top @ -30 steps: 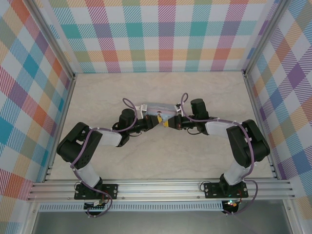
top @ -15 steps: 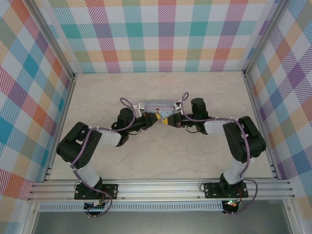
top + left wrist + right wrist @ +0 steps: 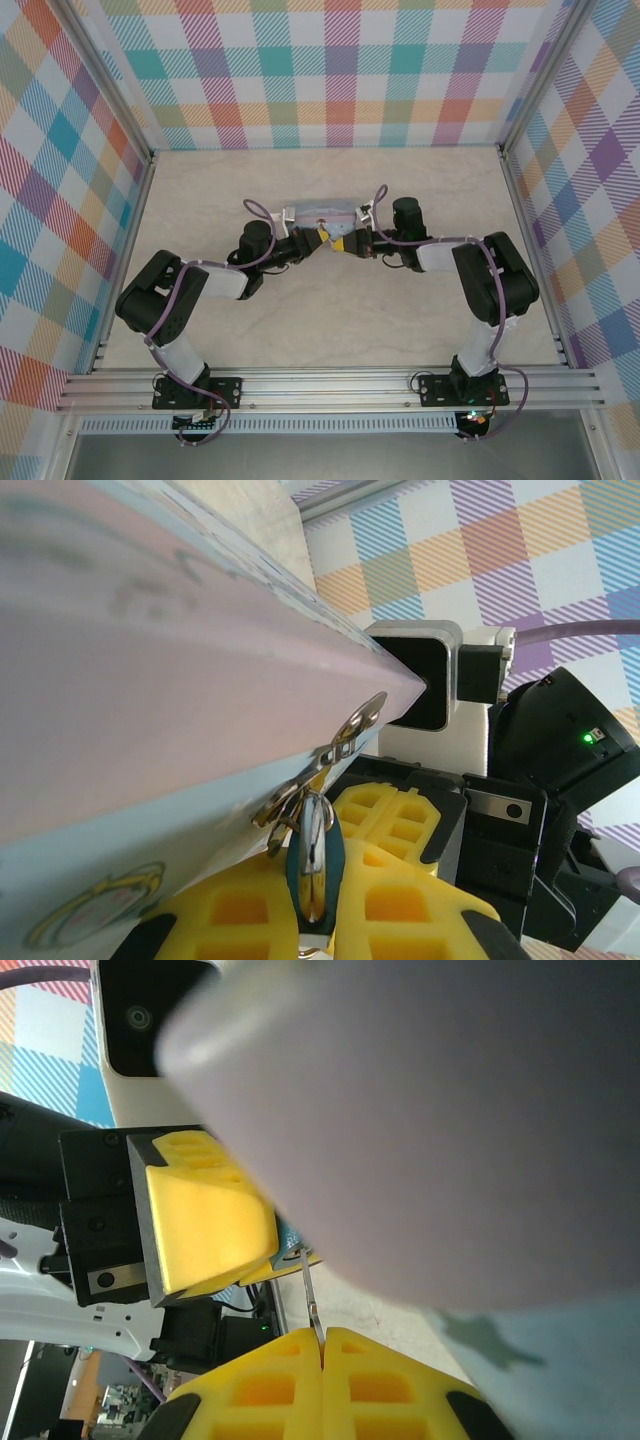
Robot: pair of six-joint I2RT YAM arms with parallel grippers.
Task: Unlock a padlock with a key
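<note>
- Pale marbled desk, boxed in on three sides by plaid walls of many colours.
- Black-and-white left arm and right arm, bent inward from the near rail and meeting at mid-desk, wrists nose to nose.
- Pale blue cartoon-printed tin, just beyond that meeting point from above. Close and blurred from both wrists, with a pinkish face and a silvery hasp at its edge.
- Yellow-fingered left hand, pressed in from both sides on the padlock's body.
- Yellow-fingered right hand, tips pressed together and pinching the key by its lower end. Facing the left hand, very near it.
- Teal-blue padlock, hanging by its thin shackle from the hasp, just below the tin's edge, between the left fingers.
- Thin dark key, a mere sliver standing up out of the right fingertips, leaning slightly left, its tip reaching toward a bit of teal under the left hand's finger. Cannot tell whether the tip sits in the keyhole.
</note>
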